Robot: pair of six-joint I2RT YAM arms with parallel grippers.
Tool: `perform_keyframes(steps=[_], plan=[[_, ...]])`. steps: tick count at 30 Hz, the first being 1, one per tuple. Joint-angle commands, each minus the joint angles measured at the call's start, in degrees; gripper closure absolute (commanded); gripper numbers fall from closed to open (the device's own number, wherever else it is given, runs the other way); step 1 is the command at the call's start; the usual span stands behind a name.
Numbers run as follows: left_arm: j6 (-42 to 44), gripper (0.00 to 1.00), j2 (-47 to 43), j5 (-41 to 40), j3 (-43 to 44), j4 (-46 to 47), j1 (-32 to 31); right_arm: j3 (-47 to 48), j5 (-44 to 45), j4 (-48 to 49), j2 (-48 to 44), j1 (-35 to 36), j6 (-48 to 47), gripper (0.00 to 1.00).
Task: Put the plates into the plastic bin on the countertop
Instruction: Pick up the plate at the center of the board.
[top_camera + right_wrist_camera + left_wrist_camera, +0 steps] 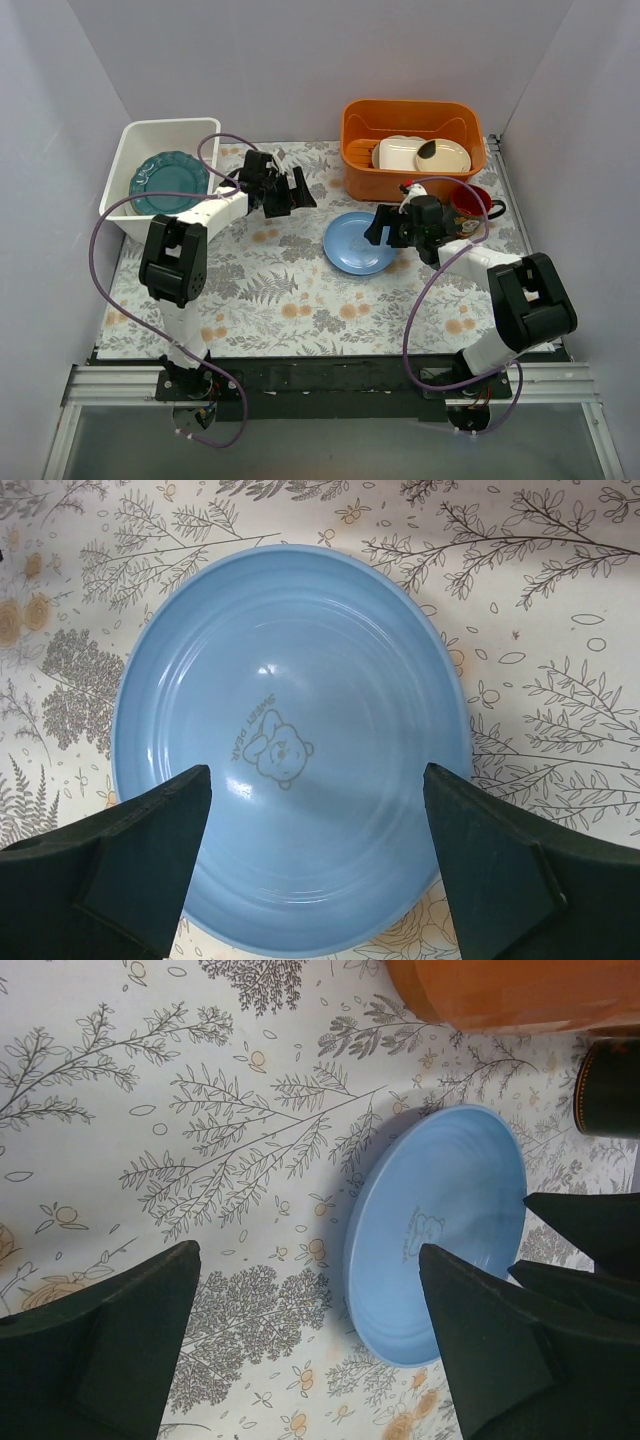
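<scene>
The right gripper [315, 872] has its two fingers spread wide with nothing clamped between them. It hangs over the right part of the blue plate [290, 680], one black finger [130, 870] toward each side of the dish. Whether the tips touch the plate cannot be told. The plate lies flat and face up on the desk [300, 290], and a small bear print [278, 752] shows in its well. From above, this gripper [386, 230] sits at the plate's right edge, right of the desk's middle.

The left gripper [310, 1350] is also spread apart and holds nothing. It is in the air above the leaf-printed surface, and its camera sees the blue plate [440, 1230] off to one side, not between its fingers. In the top view it [290, 195] is left of the blue plate [355, 245] and apart from it, just right of the white bin [150, 135].

The bin stands at the desk's far left corner, and a teal plate [168, 182] lies inside it. At the far right stands an orange tub [412, 180] holding cream dishes [420, 155]. A red mug [472, 200] sits just in front of the tub, close behind the right gripper.
</scene>
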Motion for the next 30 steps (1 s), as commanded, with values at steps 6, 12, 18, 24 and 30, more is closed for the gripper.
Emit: perform_keyframes(steps=[6, 12, 18, 24, 30], plan=[[-0.5, 0.26, 3.3, 4.9, 3.5, -0.8, -1.6, -0.6, 1.4, 1.9, -1.3, -1.9, -1.0, 0.06], [-0.6, 0.35, 5.8, 5.9, 4.6, -0.8, -3.6, -0.7, 1.5, 1.2, -0.2, -3.2, -1.1, 0.06], [-1.2, 0.41, 8.1, 8.0, 5.4, -0.8, -4.4, -0.7, -0.1, 1.7, 1.4, -4.6, -1.0, 0.07], [-1.1, 0.44, 9.4, 8.6, 5.9, -1.5, -5.1, -0.6, -1.8, 2.5, 3.0, -5.2, -0.9, 0.15], [-1.6, 0.49, 10.9, 10.2, 6.0, -1.6, -6.0, -0.3, -3.6, 3.1, 4.6, -5.5, -0.6, 0.23]])
